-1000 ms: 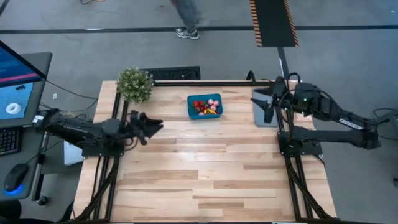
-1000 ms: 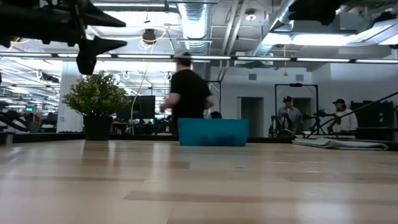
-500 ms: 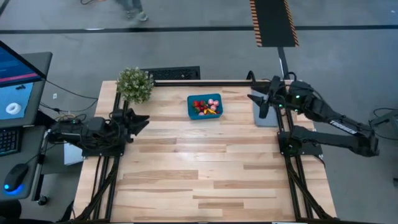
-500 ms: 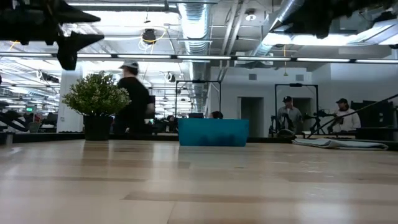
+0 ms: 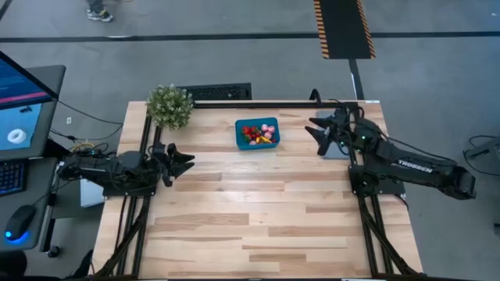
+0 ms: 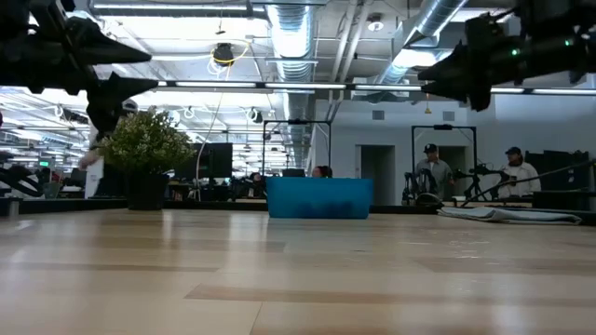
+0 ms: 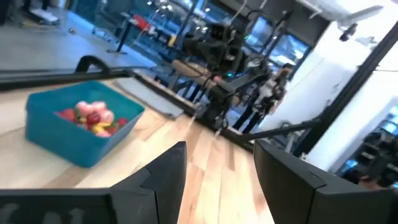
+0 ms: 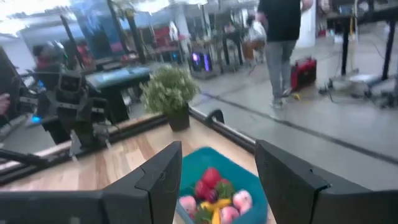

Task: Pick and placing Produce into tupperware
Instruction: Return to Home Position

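The teal tupperware stands near the table's far edge, in the middle, and holds the produce: red, pink and yellow pieces, also seen in the left wrist view and the right wrist view. My left gripper hangs open above the table's left side, pointing level toward the right. My right gripper hangs open above the far right, pointing toward the tupperware. Neither holds anything.
A potted green plant stands at the far left corner. A grey folded cloth lies at the far right, under my right arm. People stand and walk in the room beyond the table.
My left gripper has drawn back toward the table's left edge and sunk a little. My right gripper has come down and swung toward the tupperware, turning at the wrist. A person has walked past behind the table toward the left.
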`<state>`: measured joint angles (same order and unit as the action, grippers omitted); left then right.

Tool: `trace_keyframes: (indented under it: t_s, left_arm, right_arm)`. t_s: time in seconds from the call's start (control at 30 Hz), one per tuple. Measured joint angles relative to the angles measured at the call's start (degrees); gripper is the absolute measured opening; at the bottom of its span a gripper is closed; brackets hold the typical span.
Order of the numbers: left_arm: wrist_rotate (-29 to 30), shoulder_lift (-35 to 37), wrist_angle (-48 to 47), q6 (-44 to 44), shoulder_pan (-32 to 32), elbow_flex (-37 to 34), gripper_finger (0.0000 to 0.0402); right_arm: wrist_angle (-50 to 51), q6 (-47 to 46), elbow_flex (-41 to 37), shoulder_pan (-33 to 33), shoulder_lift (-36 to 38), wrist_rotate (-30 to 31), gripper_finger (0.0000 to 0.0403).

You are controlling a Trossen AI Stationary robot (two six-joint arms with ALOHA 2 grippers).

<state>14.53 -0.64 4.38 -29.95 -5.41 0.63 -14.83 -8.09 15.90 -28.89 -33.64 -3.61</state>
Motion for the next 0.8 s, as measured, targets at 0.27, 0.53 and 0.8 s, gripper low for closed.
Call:
trace_keyframes:
  t_s: [0.27, 0.53, 0.8]
  left_arm:
    - [-2.1, -0.1, -0.7, 5.2, 0.0, 0.0, 0.0178]
    - [-2.3, -0.1, -0.7, 6.3, 0.0, -0.1, 0.0178]
    - [-1.8, -0.1, -0.7, 5.6, 0.0, -0.1, 0.0178]
  right_arm:
    - [-11.8, 0.6, -7.4, 1.8, 0.0, -0.5, 0.0225]
    - [-17.7, -1.4, -11.7, 2.2, 0.0, -0.5, 0.0225]
    - [-21.4, -1.0, -15.2, 2.2, -0.1, -0.5, 0.0225]
